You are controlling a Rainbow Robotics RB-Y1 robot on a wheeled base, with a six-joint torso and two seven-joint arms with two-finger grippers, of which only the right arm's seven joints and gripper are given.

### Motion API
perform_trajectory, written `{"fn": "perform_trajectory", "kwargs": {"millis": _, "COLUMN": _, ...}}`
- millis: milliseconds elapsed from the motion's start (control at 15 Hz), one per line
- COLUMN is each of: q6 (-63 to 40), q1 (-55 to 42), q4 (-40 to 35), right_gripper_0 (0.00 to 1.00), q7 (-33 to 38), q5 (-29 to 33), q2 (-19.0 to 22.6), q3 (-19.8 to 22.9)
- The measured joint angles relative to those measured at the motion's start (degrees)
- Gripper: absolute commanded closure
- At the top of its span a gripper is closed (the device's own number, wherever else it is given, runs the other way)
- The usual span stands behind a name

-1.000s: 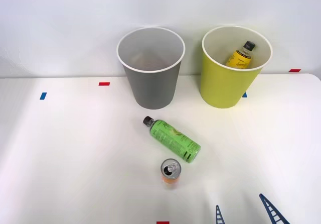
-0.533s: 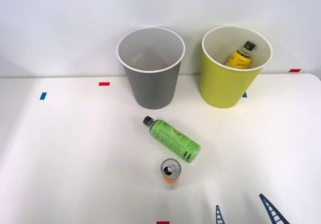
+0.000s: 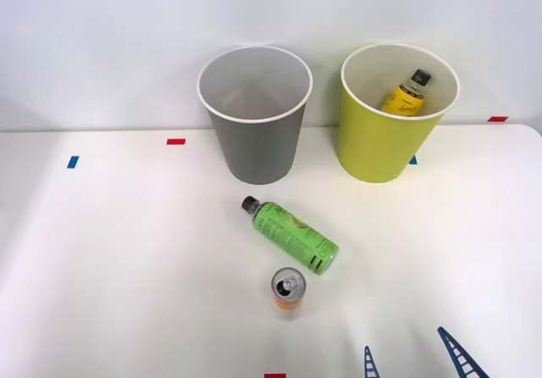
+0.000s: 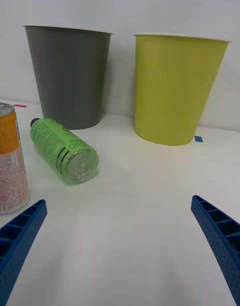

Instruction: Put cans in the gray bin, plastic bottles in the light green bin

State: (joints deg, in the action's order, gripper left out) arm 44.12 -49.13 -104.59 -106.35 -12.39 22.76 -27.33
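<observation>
Here the right gripper (image 3: 417, 359) sits low at the near edge of the white table (image 3: 127, 251), its two blue ribbed fingers (image 4: 220, 236) spread wide with nothing between them. The orange can (image 3: 289, 289) stands upright (silver top and pull tab facing up), well to the gripper's left and near the table's front edge. Just behind it, apart from it, the green-labelled bottle (image 3: 290, 234) lies on its side, black cap pointing toward the gray bin (image 3: 256, 115) and its base angled toward the gripper. The gray bin stands upright at the back of the table, and the light green bin (image 3: 394, 115) stands upright to its right, the two apart. Inside the light green bin the yellow-labelled bottle (image 3: 406, 92) leans against the wall, cap upward.
</observation>
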Motion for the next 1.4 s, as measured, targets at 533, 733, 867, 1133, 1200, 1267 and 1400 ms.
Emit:
{"fn": "perform_trajectory", "kwargs": {"millis": 533, "q6": 2.02, "q1": 2.85, "q4": 1.44, "right_gripper_0": 0.00, "q7": -0.19, "q5": -1.29, "q2": 7.23, "q3": -4.77}}
{"fn": "perform_trajectory", "kwargs": {"millis": 733, "q6": 2.41, "q1": 8.55, "q4": 1.39, "right_gripper_0": 0.00, "q7": -0.46, "q5": -3.16, "q2": 13.27, "q3": -9.01}}
{"fn": "perform_trajectory", "kwargs": {"millis": 867, "q6": 2.34, "q1": 13.22, "q4": 1.39, "right_gripper_0": 0.00, "q7": -0.64, "q5": -7.23, "q2": 16.39, "q3": -14.52}}
{"fn": "perform_trajectory", "kwargs": {"millis": 1133, "q6": 2.31, "q1": 21.27, "q4": 1.41, "right_gripper_0": 0.00, "q7": -2.95, "q5": -12.32, "q2": 19.25, "q3": -21.33}}
{"fn": "perform_trajectory", "kwargs": {"millis": 1200, "q6": 2.31, "q1": 22.73, "q4": 1.52, "right_gripper_0": 0.00, "q7": -3.82, "q5": -13.52, "q2": 19.32, "q3": -22.45}}
{"fn": "perform_trajectory", "kwargs": {"millis": 1267, "q6": 2.29, "q1": 24.23, "q4": 1.71, "right_gripper_0": 0.00, "q7": -5.70, "q5": -15.51, "q2": 19.35, "q3": -23.58}}
{"fn": "perform_trajectory", "kwargs": {"millis": 1400, "q6": 2.27, "q1": 27.06, "q4": 2.43, "right_gripper_0": 0.00, "q7": -10.93, "q5": -20.78, "q2": 18.99, "q3": -26.40}}
